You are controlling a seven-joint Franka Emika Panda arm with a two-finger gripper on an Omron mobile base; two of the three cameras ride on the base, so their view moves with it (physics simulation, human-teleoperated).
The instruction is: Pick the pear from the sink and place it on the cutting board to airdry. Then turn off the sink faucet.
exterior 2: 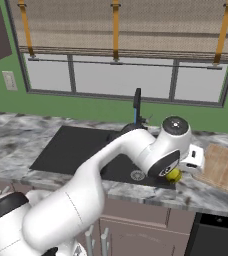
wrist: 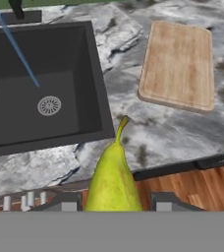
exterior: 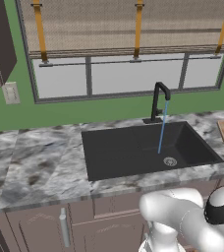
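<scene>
At the left of the scene lay the sink (exterior: 133,147), a dark charcoal basin set in grey marbled counter (exterior: 40,167), with a small round silver drain (wrist: 49,105) toward its right end. Behind it stood the thin black sink faucet (exterior: 158,101), and a thin blue stream of water (exterior: 162,128) ran from its hooked spout down into the basin.

To the right of the basin, the gripper (wrist: 115,199) was clenched on the pear (wrist: 113,179), which hung above the front edge of the counter, between the sink and the cutting board (wrist: 179,64). The pear was yellow-green, narrow toward the top, with a short curved stem. In the right base view only a small yellow part of it showed below the hand, the white arm (exterior 2: 111,165) crossing in front of the sink.

Farthest right, the light tan wooden cutting board lay flat on the counter, nothing on it, well apart from the pear. Beyond the counter rose a green wall with a window (exterior: 128,74) and a drawn blind (exterior: 128,27).
</scene>
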